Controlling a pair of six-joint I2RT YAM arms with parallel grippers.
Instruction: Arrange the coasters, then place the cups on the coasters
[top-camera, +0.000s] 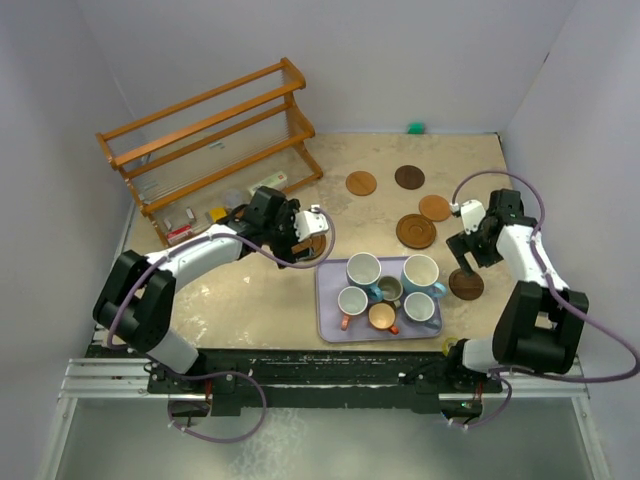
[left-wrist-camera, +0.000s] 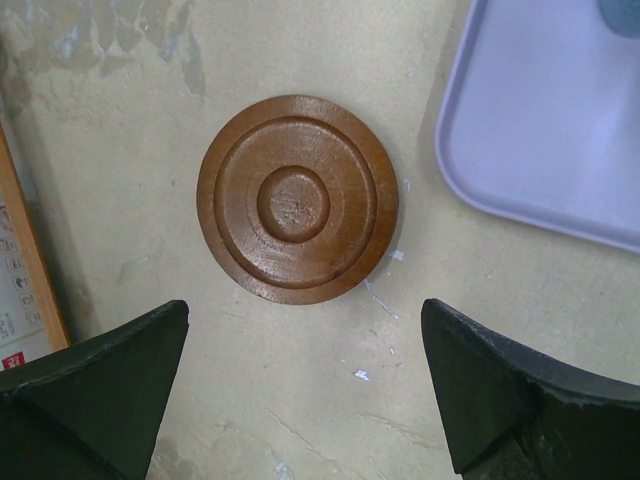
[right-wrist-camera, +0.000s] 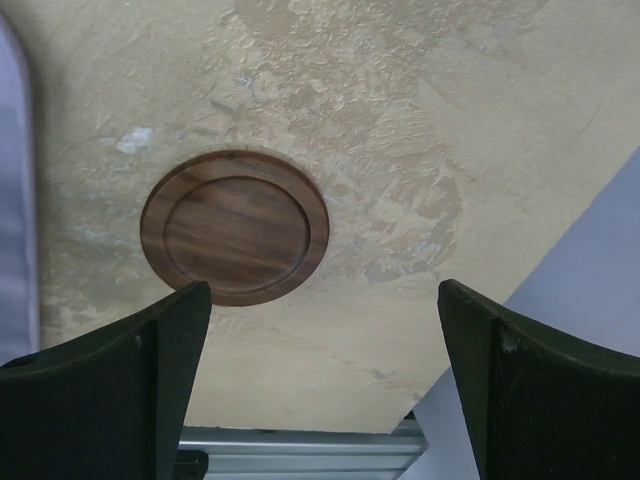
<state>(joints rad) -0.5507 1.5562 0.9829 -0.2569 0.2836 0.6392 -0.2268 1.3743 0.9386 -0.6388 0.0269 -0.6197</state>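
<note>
Both arms reach in over the worktop (top-camera: 260, 300). My left fingers (top-camera: 312, 240), spread wide, point down above a ringed brown coaster (left-wrist-camera: 297, 199) beside the tray (left-wrist-camera: 560, 150). My right fingers (top-camera: 462, 266), also spread, hover above a dark coaster (right-wrist-camera: 235, 227). The cups (top-camera: 363, 270) sit on the tray.

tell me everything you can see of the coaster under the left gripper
The coaster is a round flat disc of what looks like mid-brown wood with a slight sheen. It is turned in rings: a raised outer rim, a groove, then a small dished centre. It lies flat on the beige table, between the wooden rack and the lavender tray, touching neither. Nothing stands on it. The left gripper hangs over it, jaws open, not touching it.
</note>
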